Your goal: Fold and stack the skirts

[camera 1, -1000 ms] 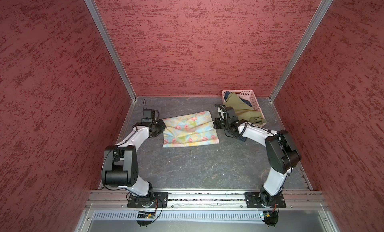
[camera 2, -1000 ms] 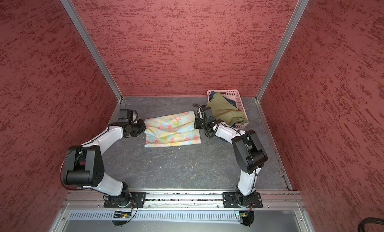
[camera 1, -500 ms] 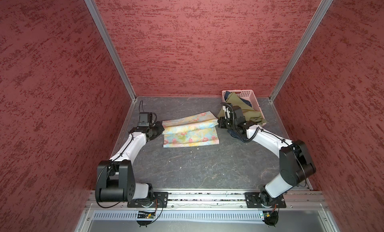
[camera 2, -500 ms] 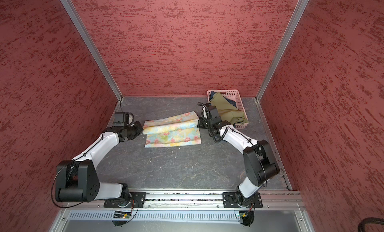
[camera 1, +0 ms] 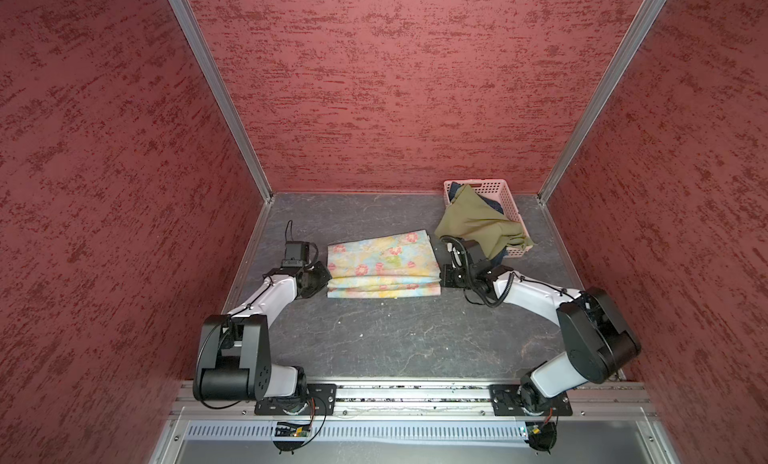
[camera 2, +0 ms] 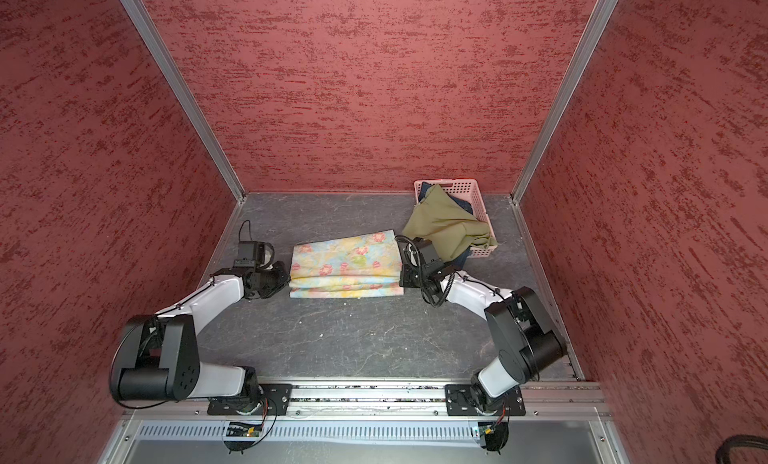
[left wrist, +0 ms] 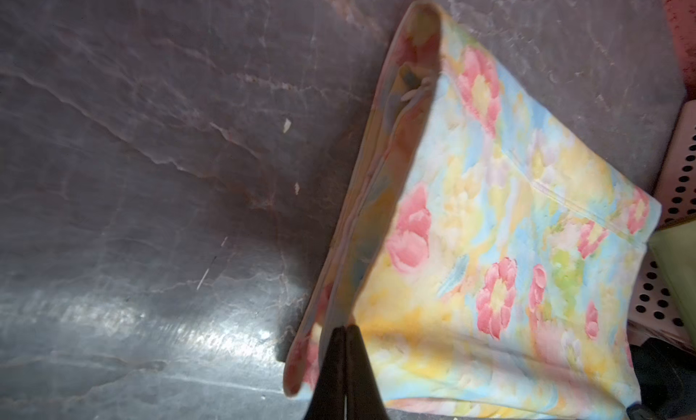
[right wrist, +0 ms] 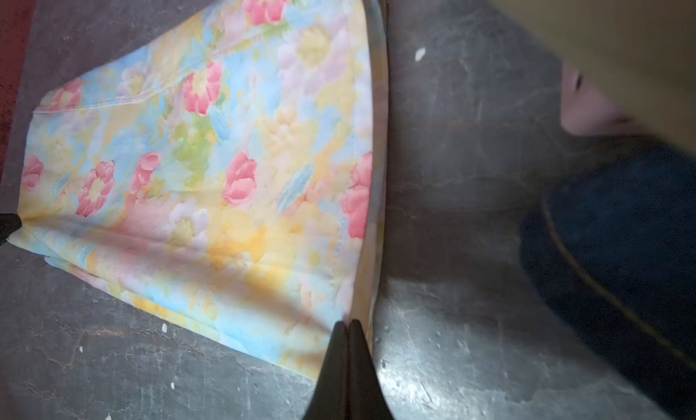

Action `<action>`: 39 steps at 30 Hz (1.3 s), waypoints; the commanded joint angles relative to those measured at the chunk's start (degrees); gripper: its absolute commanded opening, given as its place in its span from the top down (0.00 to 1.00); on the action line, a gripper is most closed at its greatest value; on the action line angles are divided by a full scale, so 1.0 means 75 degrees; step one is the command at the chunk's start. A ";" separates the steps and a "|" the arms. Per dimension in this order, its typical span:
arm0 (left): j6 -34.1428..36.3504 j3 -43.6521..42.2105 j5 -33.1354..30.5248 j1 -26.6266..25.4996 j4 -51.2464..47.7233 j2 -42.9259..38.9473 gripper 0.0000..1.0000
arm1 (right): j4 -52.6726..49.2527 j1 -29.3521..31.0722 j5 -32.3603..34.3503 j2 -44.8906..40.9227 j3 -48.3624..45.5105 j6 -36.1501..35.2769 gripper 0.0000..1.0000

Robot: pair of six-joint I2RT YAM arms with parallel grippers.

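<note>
The pale floral skirt [camera 1: 382, 264] [camera 2: 347, 268] lies doubled over in the middle of the table. My left gripper [left wrist: 345, 327] [camera 1: 328, 277] is shut on the left end of its upper layer's near edge. On the right end, my right gripper [right wrist: 348, 323] [camera 1: 441, 274] is shut on the same edge. That held layer sits slightly above the layers beneath it, near their front edge. The olive-green skirt [camera 1: 478, 225] [camera 2: 446, 227] drapes out of the pink basket [camera 1: 496, 187] [camera 2: 467, 187] at the back right. Dark blue denim [camera 1: 495, 207] [right wrist: 621, 218] shows under it.
The basket stands close behind my right wrist, and the olive cloth hangs over its front wall onto the table. Red walls with metal corner posts [camera 1: 216, 91] close in the grey tabletop [camera 1: 374, 341]. Both arm bases sit on the front rail [camera 1: 411, 393].
Both grippers lowered the floral skirt's edge and carried it toward the front, folding the upper layer over the lower one. The basket and the other skirts stayed put.
</note>
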 commanded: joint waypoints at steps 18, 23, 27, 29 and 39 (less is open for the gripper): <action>0.0219 0.1219 -0.0449 0.0169 -0.0729 -0.0312 1.00 | -0.0915 -0.0001 0.0732 -0.0491 0.1465 -0.0325 1.00; 0.0219 0.1186 -0.0473 0.0210 -0.0939 -0.0793 1.00 | -0.1148 0.0001 0.0745 -0.0890 0.1645 -0.0302 1.00; 0.0219 0.0877 -0.0490 0.0213 -0.0935 -0.1003 1.00 | -0.1192 0.0008 0.0747 -0.1252 0.1387 -0.0213 1.00; 0.0201 0.0675 -0.0507 0.0219 -0.0891 -0.1017 1.00 | -0.1131 0.0010 0.0706 -0.1355 0.1146 -0.0124 1.00; 0.0055 -0.0277 -0.0595 0.0165 -0.0374 -0.0715 1.00 | -0.0516 0.0257 0.0543 -0.1323 -0.0235 0.0308 1.00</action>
